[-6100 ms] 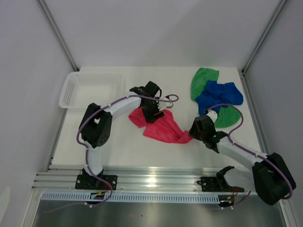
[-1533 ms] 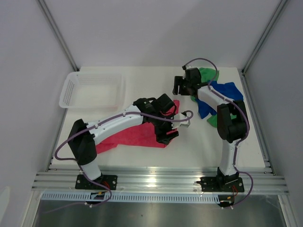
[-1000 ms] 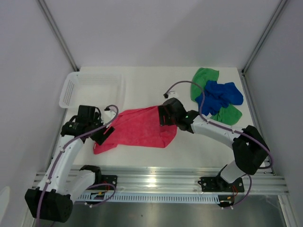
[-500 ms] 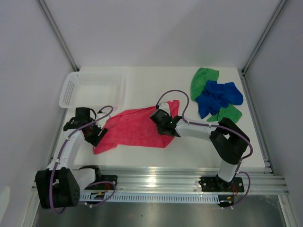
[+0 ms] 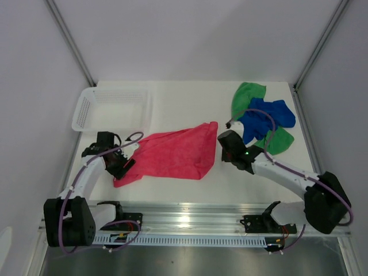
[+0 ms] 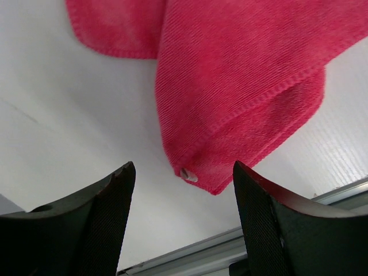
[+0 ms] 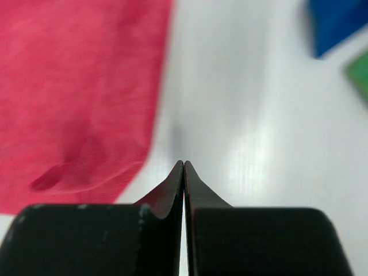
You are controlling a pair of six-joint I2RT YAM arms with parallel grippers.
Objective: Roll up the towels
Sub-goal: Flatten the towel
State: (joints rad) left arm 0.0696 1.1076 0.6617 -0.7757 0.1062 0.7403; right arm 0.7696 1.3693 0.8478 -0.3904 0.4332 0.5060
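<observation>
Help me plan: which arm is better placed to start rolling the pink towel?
Probably left. The left gripper hangs open over the pink towel's corner; the right gripper is shut, beside the towel.

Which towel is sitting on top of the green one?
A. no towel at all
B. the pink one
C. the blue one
C: the blue towel lies across the green towel, while the pink towel is spread out by itself, apart from them.

A white table (image 5: 184,109) sits between plain white walls (image 5: 190,34); an aluminium rail (image 5: 184,214) spans six o'clock.
</observation>
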